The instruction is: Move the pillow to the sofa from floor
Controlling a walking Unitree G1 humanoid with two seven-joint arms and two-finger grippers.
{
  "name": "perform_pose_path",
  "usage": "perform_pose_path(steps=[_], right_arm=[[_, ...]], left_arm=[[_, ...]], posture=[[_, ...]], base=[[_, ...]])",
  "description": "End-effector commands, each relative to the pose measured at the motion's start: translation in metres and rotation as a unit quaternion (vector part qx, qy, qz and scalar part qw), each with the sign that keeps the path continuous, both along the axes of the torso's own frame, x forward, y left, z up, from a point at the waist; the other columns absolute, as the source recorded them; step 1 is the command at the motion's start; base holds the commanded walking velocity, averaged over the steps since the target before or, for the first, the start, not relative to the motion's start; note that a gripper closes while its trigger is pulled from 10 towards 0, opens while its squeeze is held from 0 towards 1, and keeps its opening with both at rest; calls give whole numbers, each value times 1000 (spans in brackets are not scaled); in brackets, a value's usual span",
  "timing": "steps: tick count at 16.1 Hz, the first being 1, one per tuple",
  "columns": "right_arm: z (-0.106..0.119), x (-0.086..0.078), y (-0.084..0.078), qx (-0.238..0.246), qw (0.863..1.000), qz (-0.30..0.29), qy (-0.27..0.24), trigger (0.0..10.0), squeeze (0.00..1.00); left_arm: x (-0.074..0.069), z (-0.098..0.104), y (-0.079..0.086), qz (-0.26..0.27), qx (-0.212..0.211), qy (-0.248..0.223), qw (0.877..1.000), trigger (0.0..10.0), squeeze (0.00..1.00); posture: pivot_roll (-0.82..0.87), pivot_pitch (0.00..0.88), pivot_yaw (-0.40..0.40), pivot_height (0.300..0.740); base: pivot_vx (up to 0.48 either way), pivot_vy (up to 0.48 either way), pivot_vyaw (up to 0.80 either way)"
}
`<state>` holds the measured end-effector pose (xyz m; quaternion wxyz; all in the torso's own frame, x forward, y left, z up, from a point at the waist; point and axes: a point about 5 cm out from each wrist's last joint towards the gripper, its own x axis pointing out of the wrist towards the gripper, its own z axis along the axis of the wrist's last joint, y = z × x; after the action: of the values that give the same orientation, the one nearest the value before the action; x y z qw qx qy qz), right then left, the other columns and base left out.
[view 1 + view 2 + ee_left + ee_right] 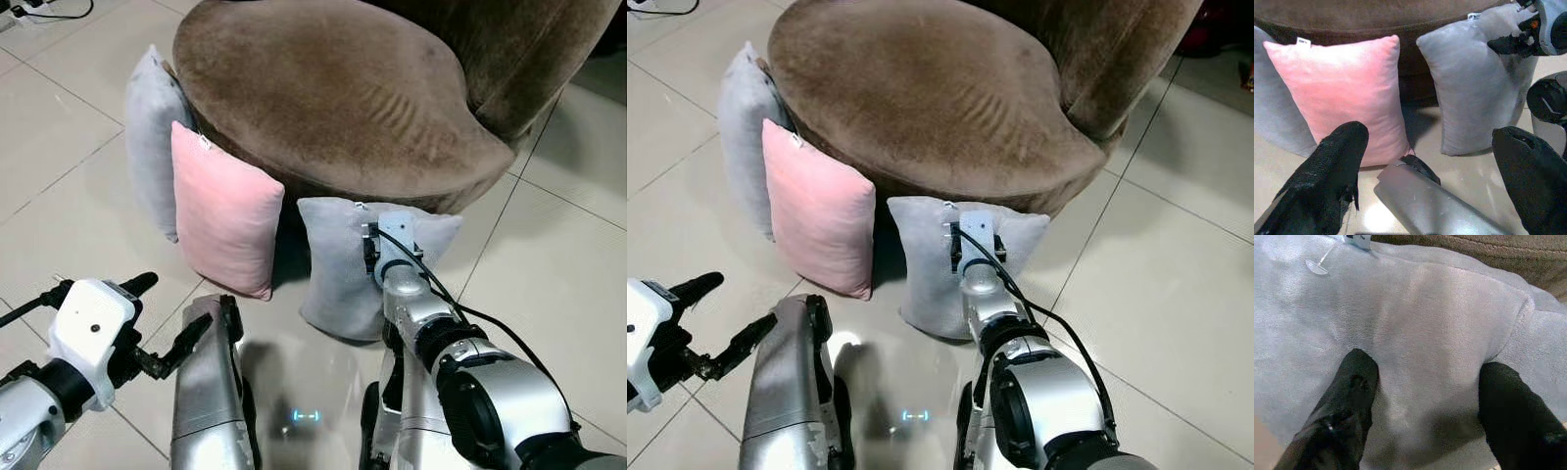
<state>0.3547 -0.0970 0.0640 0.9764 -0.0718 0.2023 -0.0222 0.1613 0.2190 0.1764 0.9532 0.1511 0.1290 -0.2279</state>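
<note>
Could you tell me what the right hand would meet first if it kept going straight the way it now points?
The grey pillow leaning against the brown sofa. The right hand points squarely at its face, fingers open and seemingly already at the fabric, though contact is hard to confirm.

I see a floor of large pale glossy tiles [78, 147] with thin dark grout lines, running diagonally. At 12 o'clock stands a round brown velvety sofa chair [333, 88], its backrest rising toward 2 o'clock. A cable and power strip [39, 10] lie at 10 o'clock. A bright light reflection [306, 415] glints on the tiles at 6 o'clock.
</note>
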Motion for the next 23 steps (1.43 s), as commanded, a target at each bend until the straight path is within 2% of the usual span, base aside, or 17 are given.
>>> perform_pose_path(steps=[1,4,8,9,11,12,19,23], right_arm=[[-11,-7,2,-4,1000,5,27,0,0],[-11,-7,1,5,1000,3,29,0,0],[-10,-6,0,22,999,4,28,0,0],[-10,-6,0,24,999,5,28,0,0],[-11,-6,1,51,998,1,33,0,0],[-11,-7,1,56,998,0,34,0,0],[-13,-8,3,62,997,12,34,0,0],[-15,-10,5,84,996,27,32,0,0]], left_arm=[[-3,3,-2,-8,3,0,1000,10000,0],[-5,2,-7,-23,-9,13,1000,10000,0],[-15,-2,-14,-64,-38,55,996,10000,0],[-18,-2,-17,-77,-49,64,994,10000,0],[-31,0,-28,-132,-94,99,982,10000,0],[-33,-2,-29,-140,-97,111,979,10000,0],[-38,-8,-34,-145,-96,125,977,10000,0],[-32,-15,-33,-135,-91,118,980,10000,0]], posture=[[303,302,-16,471],[297,299,-18,471],[288,294,-24,471],[286,293,-25,471],[284,290,-25,471],[282,289,-25,471],[278,272,-31,471],[254,232,-44,471]], base=[[0,0,0],[0,0,0],[0,0,0],[0,0,0],[0,0,0],[0,0,0],[0,0,0],[0,0,0]])
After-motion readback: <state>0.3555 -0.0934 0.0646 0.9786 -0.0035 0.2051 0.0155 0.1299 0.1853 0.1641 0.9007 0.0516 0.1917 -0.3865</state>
